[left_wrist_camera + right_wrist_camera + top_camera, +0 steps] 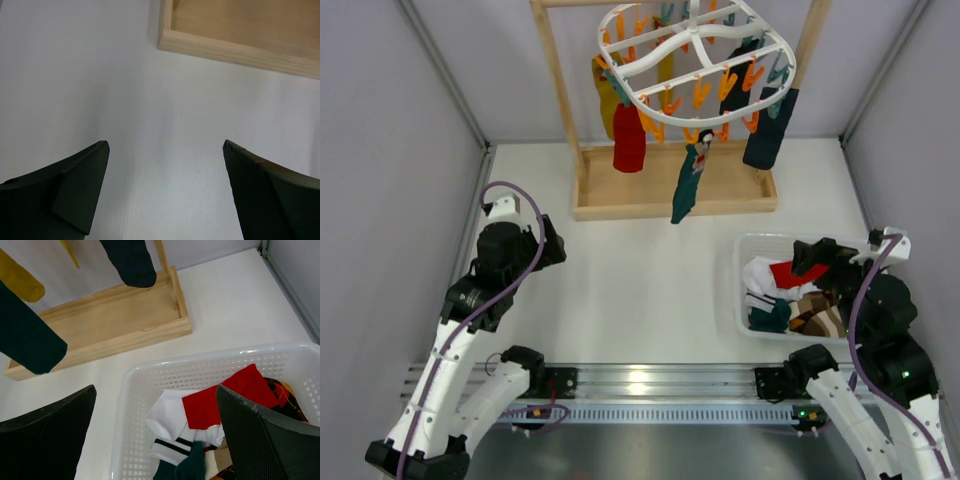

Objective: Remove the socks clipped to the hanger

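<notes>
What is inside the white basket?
The basket holds a red sock, a white striped sock, a dark green sock and patterned fabric. The right gripper hides part; anything beneath the pile is covered.

1. The top external view looks down from high above the near edge of the table (640, 310). It is far enough to take in the hanger (692, 48), the wooden stand base (670, 200) and the white basket (744, 290).
2. The left wrist view is above the table (165, 115), faces down, and shows only one corner of the wooden stand base (240, 50).
3. The right wrist view is higher and faces forward and down over the white basket (150, 371) toward the wooden stand base (115, 335).
4. All three views share the wooden stand base.
</notes>
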Robot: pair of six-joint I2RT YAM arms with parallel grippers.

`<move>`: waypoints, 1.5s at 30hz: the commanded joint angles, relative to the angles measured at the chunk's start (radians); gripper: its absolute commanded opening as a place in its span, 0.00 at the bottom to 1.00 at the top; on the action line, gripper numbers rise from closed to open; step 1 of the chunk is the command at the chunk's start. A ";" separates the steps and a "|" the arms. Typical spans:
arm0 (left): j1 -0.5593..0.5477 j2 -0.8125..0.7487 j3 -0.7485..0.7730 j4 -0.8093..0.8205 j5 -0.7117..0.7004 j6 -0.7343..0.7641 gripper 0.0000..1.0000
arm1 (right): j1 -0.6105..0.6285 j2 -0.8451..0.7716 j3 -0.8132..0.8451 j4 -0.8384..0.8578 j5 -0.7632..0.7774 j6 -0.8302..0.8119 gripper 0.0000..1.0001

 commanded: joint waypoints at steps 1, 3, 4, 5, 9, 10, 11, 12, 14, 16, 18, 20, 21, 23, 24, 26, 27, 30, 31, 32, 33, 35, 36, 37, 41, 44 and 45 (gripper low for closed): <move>0.001 -0.006 -0.006 0.048 0.006 -0.010 0.99 | -0.012 0.001 -0.011 0.064 0.016 0.009 1.00; 0.001 -0.006 -0.008 0.048 0.009 -0.010 0.99 | -0.014 0.001 -0.015 0.065 0.014 0.012 0.99; 0.001 -0.006 -0.008 0.050 0.013 -0.010 0.99 | -0.012 0.001 -0.021 0.073 0.011 0.012 0.99; 0.001 -0.006 -0.008 0.051 0.015 -0.012 0.99 | -0.012 0.003 -0.026 0.074 0.011 0.012 0.99; 0.001 -0.011 -0.011 0.050 0.035 -0.014 0.99 | -0.012 -0.003 -0.067 0.107 -0.007 0.012 0.99; 0.001 -0.011 -0.011 0.050 0.040 -0.015 0.99 | -0.014 -0.006 -0.084 0.116 -0.019 0.012 0.99; 0.001 -0.013 -0.009 0.051 0.053 -0.017 0.99 | -0.014 -0.008 -0.093 0.140 -0.039 0.012 0.99; 0.001 -0.013 -0.009 0.053 0.059 -0.017 0.99 | -0.012 -0.008 -0.101 0.156 -0.093 0.010 0.99; 0.001 -0.011 -0.005 0.056 0.093 -0.032 0.99 | -0.014 -0.002 -0.124 0.195 -0.154 0.005 0.99; 0.001 -0.006 -0.006 0.077 0.154 -0.059 0.99 | -0.014 0.027 -0.133 0.211 -0.231 0.002 0.99; -0.001 0.009 -0.012 0.134 0.289 -0.081 0.99 | -0.014 0.061 -0.136 0.220 -0.268 -0.002 0.99; -0.001 0.029 -0.021 0.189 0.395 -0.107 0.99 | -0.012 0.080 -0.144 0.231 -0.309 -0.001 1.00; -0.001 0.055 -0.024 0.217 0.494 -0.118 0.99 | -0.014 0.090 -0.147 0.242 -0.337 0.004 0.99; -0.004 0.081 -0.037 0.329 0.588 -0.164 0.99 | -0.014 0.095 -0.163 0.261 -0.377 0.005 1.00; -0.014 0.107 -0.038 0.364 0.630 -0.181 0.99 | -0.012 0.095 -0.170 0.275 -0.413 0.010 0.99; -0.071 0.145 -0.048 0.487 0.613 -0.213 0.99 | -0.012 0.096 -0.193 0.327 -0.450 0.027 1.00; -0.106 0.161 -0.049 0.534 0.571 -0.213 0.99 | -0.014 0.098 -0.199 0.341 -0.475 0.036 0.99; -0.271 0.274 -0.006 0.655 0.387 -0.158 0.99 | -0.012 0.119 -0.193 0.370 -0.506 0.061 0.99; -0.304 0.311 0.011 0.698 0.335 -0.120 0.99 | -0.012 0.121 -0.190 0.374 -0.513 0.065 0.99; -0.354 0.379 0.024 0.738 0.322 -0.104 0.99 | -0.014 0.129 -0.186 0.372 -0.521 0.067 1.00; -0.367 0.411 0.034 0.827 0.343 -0.077 0.99 | -0.012 0.129 -0.175 0.361 -0.535 0.067 0.99; -0.378 0.492 0.031 0.922 0.365 -0.037 0.99 | -0.012 0.118 -0.163 0.343 -0.544 0.059 1.00; -0.379 0.516 0.020 0.982 0.377 0.006 0.99 | -0.012 0.112 -0.147 0.329 -0.546 0.056 0.99; -0.379 0.541 0.015 1.032 0.389 0.028 0.99 | -0.014 0.104 -0.141 0.317 -0.546 0.051 1.00; -0.379 0.711 0.060 1.165 0.382 0.100 0.99 | -0.012 0.066 -0.107 0.242 -0.546 0.029 0.99; -0.379 0.800 0.138 1.179 0.400 0.123 0.99 | -0.014 0.049 -0.089 0.220 -0.553 0.018 0.99; -0.381 0.843 0.159 1.208 0.417 0.128 0.98 | -0.012 0.047 -0.081 0.214 -0.562 0.018 0.99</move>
